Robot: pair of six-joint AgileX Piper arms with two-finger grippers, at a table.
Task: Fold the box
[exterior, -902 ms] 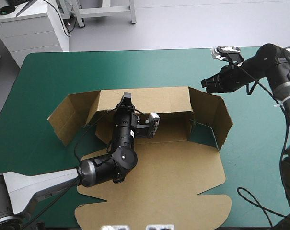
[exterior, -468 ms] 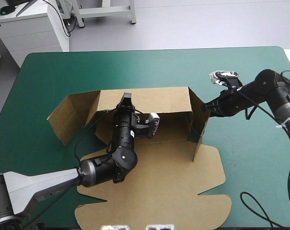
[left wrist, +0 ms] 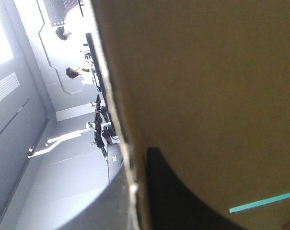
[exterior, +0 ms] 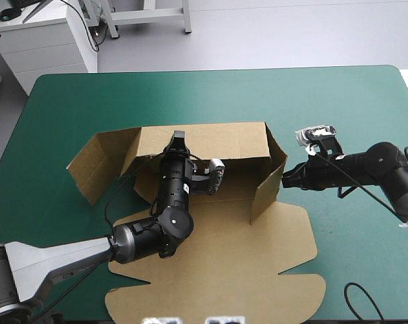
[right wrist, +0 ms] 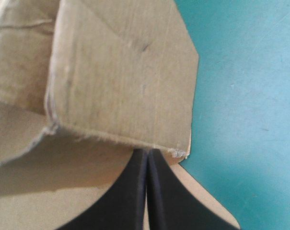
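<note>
**Right gripper [exterior: 286, 179] clenched on nothing, nudging a side wall; box [exterior: 217, 270] part-formed**

Box sits mid-table, with its lid panel [exterior: 210, 297] flat toward 6 o'clock. The back wall [exterior: 220, 140] stands upright at the box's 12 o'clock. The right side wall [exterior: 267, 189], at 3 o'clock, is raised and angled inward, not tucked. The left side wall [exterior: 99, 162], at 9 o'clock, leans outward, only half up.

Judgement: under halfway. The left wall and all the tucking remain.

Left gripper [exterior: 179, 137] pinches the back wall's top edge, with the board between its fingers. Right gripper's fingers meet in a point. The tip sits against the right wall's outer face, on the 3 o'clock side. Teal-green cover [exterior: 338, 101] is bare beyond it.

Versus earlier: the right wall lay splayed outward and now stands swung in toward the box floor. The right arm has come in from 2 o'clock toward the box. The left arm and left wall are unchanged.
</note>
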